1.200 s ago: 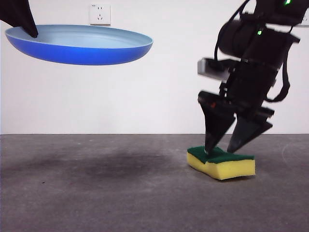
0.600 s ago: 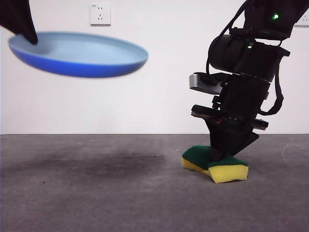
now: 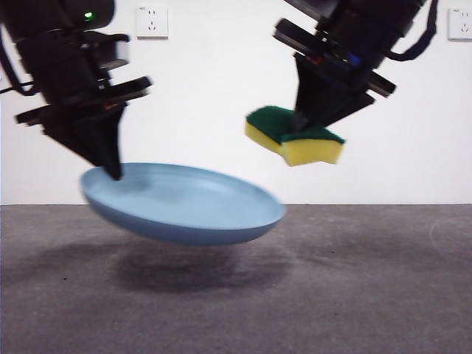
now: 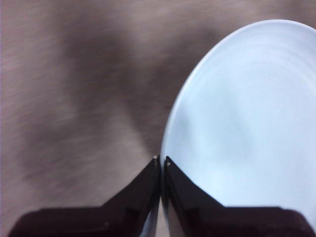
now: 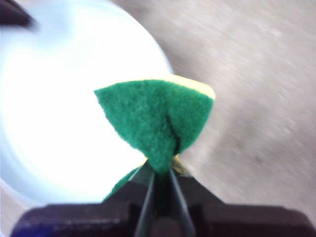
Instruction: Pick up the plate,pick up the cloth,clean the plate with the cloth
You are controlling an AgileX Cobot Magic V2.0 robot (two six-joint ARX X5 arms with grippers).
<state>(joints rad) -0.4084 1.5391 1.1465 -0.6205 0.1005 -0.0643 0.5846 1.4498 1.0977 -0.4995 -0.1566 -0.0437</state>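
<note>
The light-blue plate (image 3: 184, 203) hangs tilted just above the table at left centre, held by its rim in my left gripper (image 3: 114, 173), which is shut on it. In the left wrist view the plate (image 4: 247, 118) fills one side, its rim pinched in the left gripper (image 4: 161, 160). The cloth, a yellow sponge with a green top (image 3: 293, 136), is lifted high at upper right, squeezed in my shut right gripper (image 3: 299, 127). In the right wrist view the cloth (image 5: 155, 118) is pinched in the right gripper (image 5: 160, 170), above the plate (image 5: 64, 118).
Grey table surface (image 3: 354, 295) runs across the foreground, with the plate's shadow (image 3: 192, 269) under it. Behind is a white wall with a socket (image 3: 153, 21) at upper left and another socket (image 3: 459, 23) at upper right.
The right gripper has closed on the cloth and lifted it off the table up and to the left. The left arm has brought the plate down and right, tilting it.
</note>
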